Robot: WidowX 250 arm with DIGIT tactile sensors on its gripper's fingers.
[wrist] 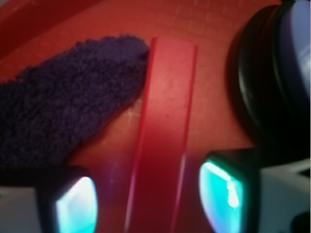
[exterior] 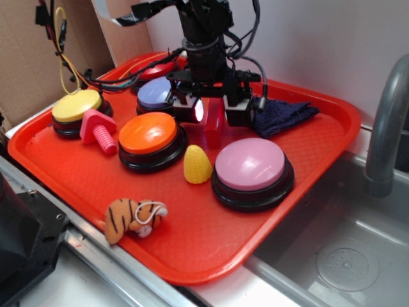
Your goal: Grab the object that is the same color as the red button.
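Sink-side corner with a pale wall and cardboard

A plain pale wall [exterior: 332,45] fills the upper right of the frame; brown cardboard [exterior: 25,70] stands at upper left. A grey faucet [exterior: 386,121] rises at the right edge above a steel sink [exterior: 345,249] with its drain at lower right. Light is even and soft.

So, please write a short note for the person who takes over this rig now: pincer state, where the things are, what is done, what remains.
Pincer: open, low over the tray, one finger on each side of the red bar, not closed on it.
Red bar: flat on the tray, between the dark blue cloth and the blue-domed button.
Red button: at the back, mostly hidden behind cables.
Done: approach and alignment.
Left: close on the bar, then lift.
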